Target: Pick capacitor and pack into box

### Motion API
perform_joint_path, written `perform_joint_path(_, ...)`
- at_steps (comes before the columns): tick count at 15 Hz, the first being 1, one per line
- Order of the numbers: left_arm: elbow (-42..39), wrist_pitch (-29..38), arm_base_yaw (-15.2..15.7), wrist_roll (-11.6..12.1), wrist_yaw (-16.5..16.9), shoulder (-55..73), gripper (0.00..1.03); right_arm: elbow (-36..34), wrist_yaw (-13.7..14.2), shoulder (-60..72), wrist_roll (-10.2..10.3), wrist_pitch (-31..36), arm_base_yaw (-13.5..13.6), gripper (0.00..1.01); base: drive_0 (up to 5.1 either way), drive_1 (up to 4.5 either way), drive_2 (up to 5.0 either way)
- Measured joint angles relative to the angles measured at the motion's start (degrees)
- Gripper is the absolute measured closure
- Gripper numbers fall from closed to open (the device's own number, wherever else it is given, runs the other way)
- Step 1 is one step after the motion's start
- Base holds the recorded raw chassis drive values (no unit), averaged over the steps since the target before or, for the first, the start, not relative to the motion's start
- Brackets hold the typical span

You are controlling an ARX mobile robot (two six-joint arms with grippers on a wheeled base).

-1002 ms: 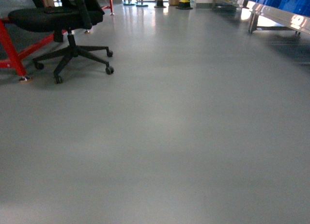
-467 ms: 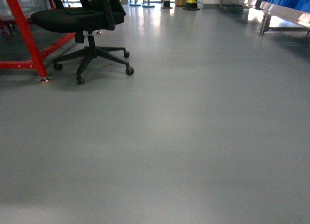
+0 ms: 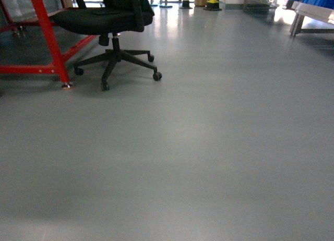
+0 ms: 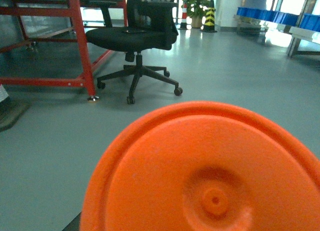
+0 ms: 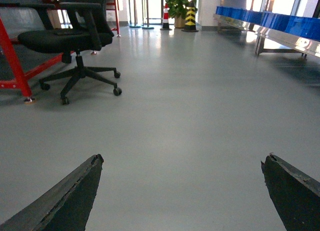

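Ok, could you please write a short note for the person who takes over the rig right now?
Left pincer: hidden; the left wrist view is filled from below by an orange round face, probably the capacitor, so it may be held.
Right pincer: open wide, empty, above bare floor.
Box: in no view.
Surroundings: an office chair and a red frame ahead on the left.
Done: capacitor probably picked.
Left: find the box, pack the capacitor in.
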Motion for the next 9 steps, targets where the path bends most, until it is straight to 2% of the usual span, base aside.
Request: perform_joint_path(9,0.0,0.0,0.0,0.0,0.0,0.0,0.6,0.0,0.0,0.0,0.0,0.0,0.0,0.03,-5.2,2.29,2.3)
